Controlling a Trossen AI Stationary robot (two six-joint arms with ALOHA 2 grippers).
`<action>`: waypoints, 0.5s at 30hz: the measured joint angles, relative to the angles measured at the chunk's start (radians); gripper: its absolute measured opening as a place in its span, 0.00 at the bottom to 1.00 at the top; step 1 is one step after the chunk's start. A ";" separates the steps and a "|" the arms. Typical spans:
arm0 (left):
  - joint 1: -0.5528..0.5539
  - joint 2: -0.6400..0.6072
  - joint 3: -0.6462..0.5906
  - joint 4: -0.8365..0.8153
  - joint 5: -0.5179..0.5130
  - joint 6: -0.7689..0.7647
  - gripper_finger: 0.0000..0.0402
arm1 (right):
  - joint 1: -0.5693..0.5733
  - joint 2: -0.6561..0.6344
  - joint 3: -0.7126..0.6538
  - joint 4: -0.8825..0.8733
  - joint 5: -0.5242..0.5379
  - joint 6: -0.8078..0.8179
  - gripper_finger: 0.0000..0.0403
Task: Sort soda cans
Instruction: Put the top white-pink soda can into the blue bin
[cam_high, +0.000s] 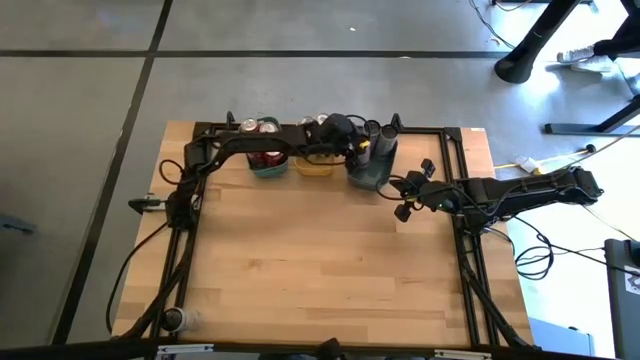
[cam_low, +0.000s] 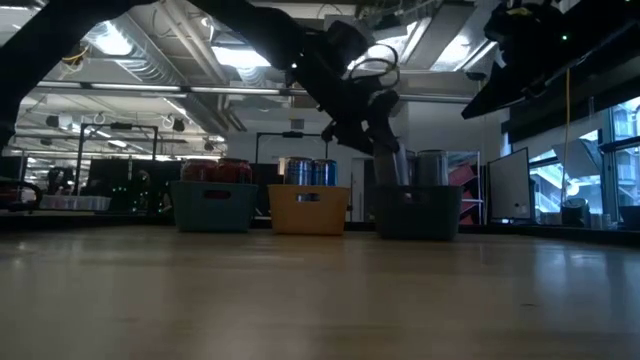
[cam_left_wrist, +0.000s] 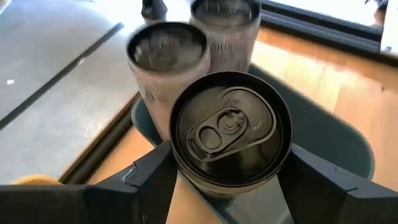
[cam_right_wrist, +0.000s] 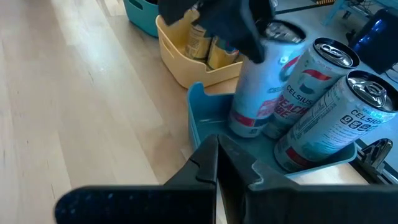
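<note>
Left pincer (cam_left_wrist: 227, 186) pinching a silver can (cam_left_wrist: 230, 134) over grey-blue tray (cam_high: 368, 176), upper centre; right pincer (cam_right_wrist: 217, 165) looks pressed together, probably empty, nr tray

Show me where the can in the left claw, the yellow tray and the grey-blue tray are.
can in the left claw (cam_left_wrist: 230, 127): left wrist view, silver top.
yellow tray (cam_right_wrist: 186, 70): right wrist view, outer wall.
grey-blue tray (cam_low: 418, 215): low view, front wall.

Two dark, near-black jointed arms, matte casings, thin black cables trailing off right arm (cam_high: 520, 190) & left arm (cam_high: 215, 155), blocky angular black fingers (cam_left_wrist: 323, 183), no markings legible.
</note>
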 joint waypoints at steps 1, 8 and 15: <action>0.000 0.010 0.000 -0.005 0.001 0.003 0.59 | 0.000 0.000 0.000 0.000 0.000 0.000 0.01; 0.000 0.026 0.002 0.000 0.000 -0.001 0.59 | 0.001 0.000 0.000 -0.001 -0.002 0.000 0.01; 0.007 0.026 0.002 0.010 0.003 0.008 0.59 | 0.001 0.000 0.000 -0.002 -0.003 0.000 0.01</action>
